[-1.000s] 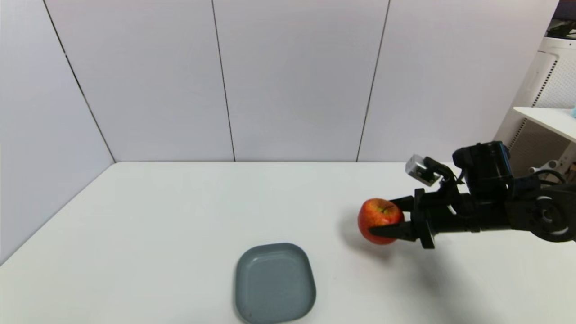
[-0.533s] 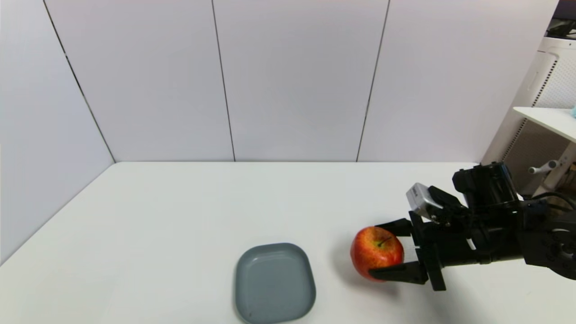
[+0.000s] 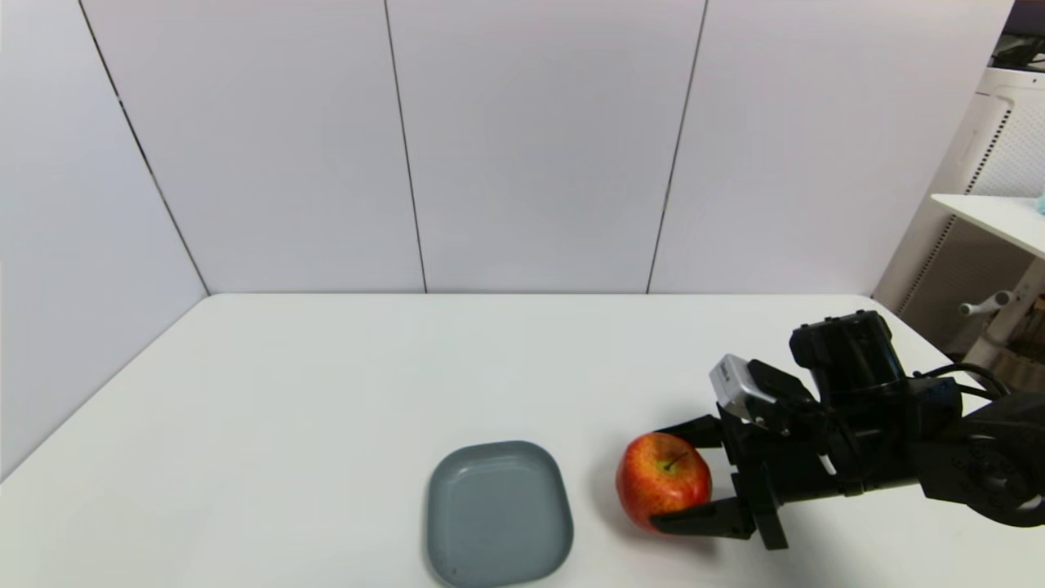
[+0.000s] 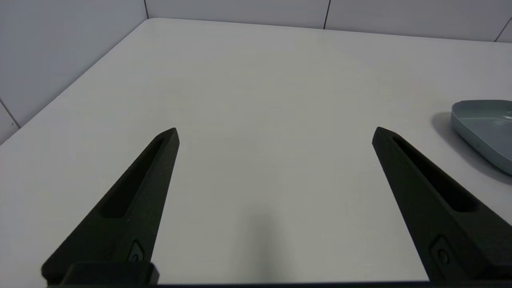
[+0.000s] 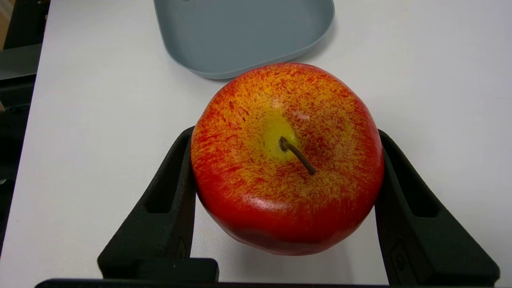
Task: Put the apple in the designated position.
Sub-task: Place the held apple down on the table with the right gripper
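White table (image 3: 343, 384) under my right claw (image 3: 682, 478), clamped on the red apple (image 3: 663, 482); my left claw (image 4: 276, 134) hangs open. Released carelessly, it might roll into the grey plate (image 3: 498, 510) just beside it

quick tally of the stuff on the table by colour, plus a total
red: 1, the apple, held in the right pincer
grey: 1, the plate, nothing on it
total: 2

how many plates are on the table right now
1. The grey plate lies at the table's near edge, just left of the apple that the right hand holds. Nothing seems hidden.
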Robot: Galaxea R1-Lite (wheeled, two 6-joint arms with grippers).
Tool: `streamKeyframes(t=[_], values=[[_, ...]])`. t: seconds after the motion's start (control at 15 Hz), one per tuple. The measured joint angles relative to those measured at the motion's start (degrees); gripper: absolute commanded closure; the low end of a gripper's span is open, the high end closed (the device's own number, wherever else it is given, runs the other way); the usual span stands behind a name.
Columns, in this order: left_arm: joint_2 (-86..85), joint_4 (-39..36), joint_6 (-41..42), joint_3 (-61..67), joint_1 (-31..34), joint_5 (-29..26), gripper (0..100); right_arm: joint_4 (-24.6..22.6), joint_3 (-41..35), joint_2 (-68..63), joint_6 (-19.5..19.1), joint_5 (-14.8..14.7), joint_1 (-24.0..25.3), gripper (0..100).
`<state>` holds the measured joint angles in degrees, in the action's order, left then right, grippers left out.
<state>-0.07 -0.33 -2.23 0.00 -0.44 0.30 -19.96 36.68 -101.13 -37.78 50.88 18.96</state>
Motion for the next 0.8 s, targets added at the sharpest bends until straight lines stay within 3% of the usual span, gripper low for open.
streamKeyframes(t=[0.6,0.8], values=[[0.0,0.0,0.0,0.0,0.0,0.0,0,0.7,2.5,-1.2,1.0,-0.2,-1.1,0],[0.0,0.0,0.0,0.0,0.0,0.0,0,4.0,4.0,3.3,9.0,-3.4,-2.4,0]])
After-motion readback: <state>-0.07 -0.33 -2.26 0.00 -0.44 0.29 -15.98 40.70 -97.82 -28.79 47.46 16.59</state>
